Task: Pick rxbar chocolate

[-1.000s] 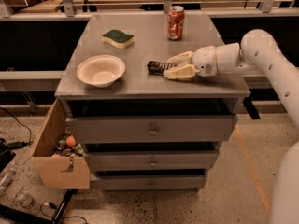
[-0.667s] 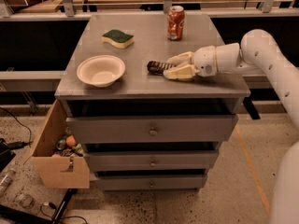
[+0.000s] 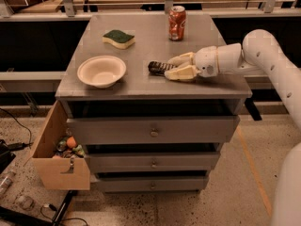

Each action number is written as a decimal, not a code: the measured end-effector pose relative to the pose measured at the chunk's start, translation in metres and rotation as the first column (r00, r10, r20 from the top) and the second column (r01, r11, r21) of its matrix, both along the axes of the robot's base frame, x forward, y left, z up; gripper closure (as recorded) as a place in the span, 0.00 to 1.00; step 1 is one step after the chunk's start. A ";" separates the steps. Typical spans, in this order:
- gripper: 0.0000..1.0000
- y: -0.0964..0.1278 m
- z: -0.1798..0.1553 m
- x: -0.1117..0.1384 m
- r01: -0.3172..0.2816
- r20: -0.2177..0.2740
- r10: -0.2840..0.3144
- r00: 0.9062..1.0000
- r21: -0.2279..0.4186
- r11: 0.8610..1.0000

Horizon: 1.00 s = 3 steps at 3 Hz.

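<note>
While nothing on the desk (image 3: 146, 46) has shifted since a second ago, I'll go across it from the left. Down at the left side of the desk, an open cardboard box stands on the floor with small, colourful odds and ends inside, just as it did before. On top, the pale bowl (image 3: 101, 71) sits near the front left corner, upright and in the same spot. Behind it, toward the back, lies the green-and-yellow sponge (image 3: 118, 38), well apart from the bowl and unmoved.

The chocolate bar (image 3: 157, 67) lies flat near the middle of the desk, a little toward the front. Its dark left end sticks out toward the bowl and its right end reaches in between my fingers (image 3: 181, 59). It has not lifted or slid. The red can (image 3: 177, 22) stands upright near the back edge, behind the bar and apart from it.

My end effector (image 3: 169, 68) is low over the desk at the bar's right end, where it was a second ago. The fingers are closed on it, one behind the bar and one in front. My white arm (image 3: 263, 51) reaches in from the right.
</note>
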State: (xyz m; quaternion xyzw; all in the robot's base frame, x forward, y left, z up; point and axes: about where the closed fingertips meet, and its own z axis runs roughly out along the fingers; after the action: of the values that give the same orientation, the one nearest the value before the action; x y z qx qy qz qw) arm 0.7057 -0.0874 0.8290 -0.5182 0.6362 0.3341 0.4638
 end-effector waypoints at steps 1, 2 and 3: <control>1.00 0.000 0.000 0.000 0.000 0.000 0.000 1.000 0.000 1.000; 1.00 0.000 0.000 0.000 0.000 0.000 0.000 1.000 0.000 1.000; 1.00 0.000 0.000 0.000 0.000 0.000 0.000 1.000 0.000 1.000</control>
State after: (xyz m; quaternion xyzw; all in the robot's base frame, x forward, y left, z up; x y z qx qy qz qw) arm 0.7057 -0.0874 0.8294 -0.5184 0.6362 0.3340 0.4638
